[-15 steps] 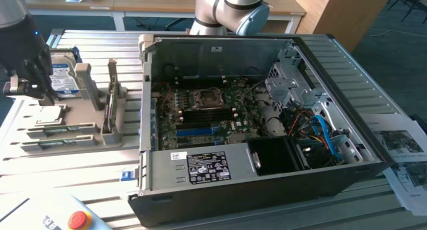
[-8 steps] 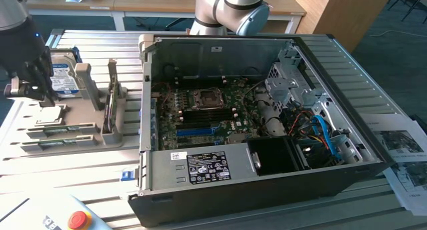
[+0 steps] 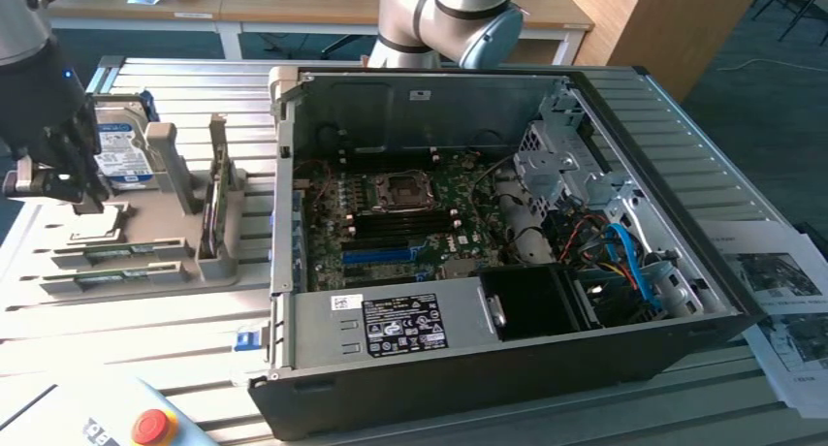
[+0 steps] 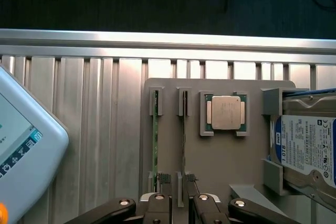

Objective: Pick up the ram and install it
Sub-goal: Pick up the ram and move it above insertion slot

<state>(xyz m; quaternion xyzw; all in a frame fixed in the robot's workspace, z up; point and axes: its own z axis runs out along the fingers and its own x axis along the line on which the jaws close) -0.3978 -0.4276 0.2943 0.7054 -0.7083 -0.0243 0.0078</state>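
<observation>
Picking is the step in hand. The hand [image 4: 177, 179] hovers low over the grey parts holder [image 4: 220, 161] on the desk [image 4: 100, 129], its fingers spread and gripping nothing. The ram [image 4: 184, 129] stands on edge in its slot, lined up between the fingertips, just beside a second stick [image 4: 155, 140]. A clean grasp, I judge, calls for squaring on that thin edge, clear of the slot posts.
</observation>
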